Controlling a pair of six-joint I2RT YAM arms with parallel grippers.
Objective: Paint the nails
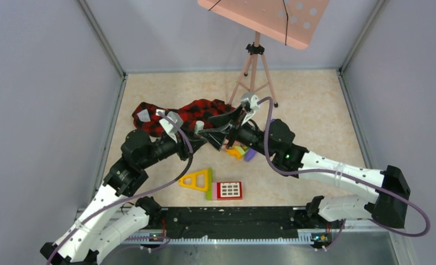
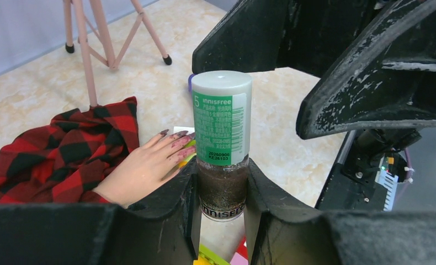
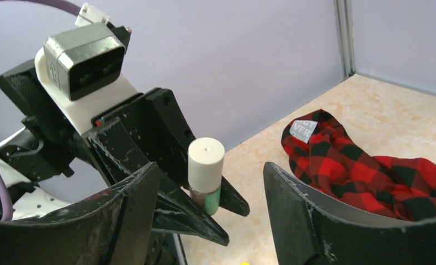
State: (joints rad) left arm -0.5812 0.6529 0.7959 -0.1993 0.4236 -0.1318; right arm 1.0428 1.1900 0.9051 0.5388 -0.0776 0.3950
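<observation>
One capped bottle (image 2: 222, 118) of dark glittery polish (image 2: 222, 189), upright in left tool (image 2: 221, 185)

Was robot lab cell; plain panel walls (image 1: 44, 83) enclosed bench (image 1: 315, 110); tripod (image 1: 254, 69) stood at far edge; mounting rail (image 1: 232, 221) along near edge.

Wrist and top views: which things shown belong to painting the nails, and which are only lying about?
For the job: nails, mannequin hand, plaid sleeve, small bottle held in the left gripper, open right gripper.
Lying about: yellow triangle tile, red window tile, pink tripod stand.
</observation>
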